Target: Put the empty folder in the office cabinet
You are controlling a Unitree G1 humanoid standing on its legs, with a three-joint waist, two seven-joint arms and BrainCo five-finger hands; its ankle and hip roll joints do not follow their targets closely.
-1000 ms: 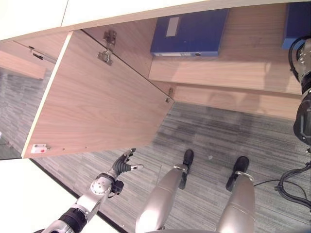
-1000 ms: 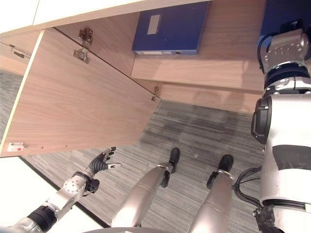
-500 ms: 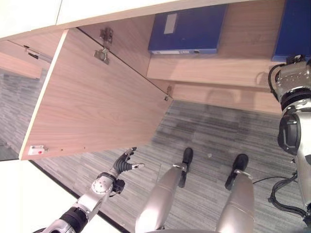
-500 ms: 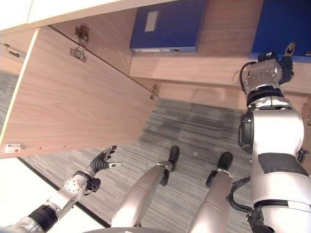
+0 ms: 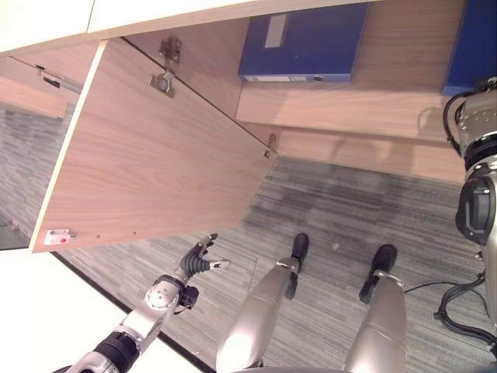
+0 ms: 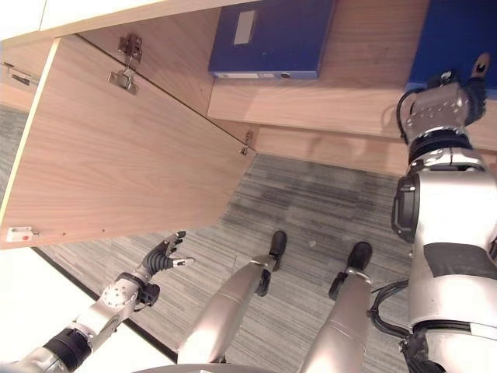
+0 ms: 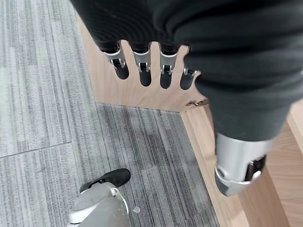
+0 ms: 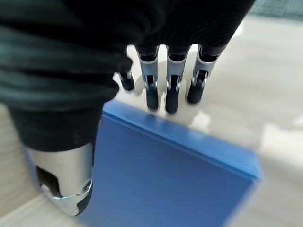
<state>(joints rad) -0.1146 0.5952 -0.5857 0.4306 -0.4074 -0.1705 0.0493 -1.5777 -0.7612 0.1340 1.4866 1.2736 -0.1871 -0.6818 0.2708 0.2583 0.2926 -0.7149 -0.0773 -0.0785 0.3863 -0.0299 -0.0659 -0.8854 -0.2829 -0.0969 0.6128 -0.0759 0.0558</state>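
An office cabinet of light wood was seen from above, its door swung wide open toward the robot's left over a grey striped carpet. On the cabinet's shelf two blue folders were seen. One folder, bearing a pale label, lay flat at the left end of the shelf, well apart from both hands. The second blue folder lay at the right end of the shelf, and the right hand was held just at its near edge. In the right wrist view the fingers were seen extended and nearly straight above the blue cover, with the thumb apart at its side; nothing was clasped, and whether the fingertips touched the folder could not be told.

The left hand was seen low beside the robot, above the carpet and below the open door's lower edge. Its fingers were relaxed and spread, holding nothing, with the door's wooden face beyond them.
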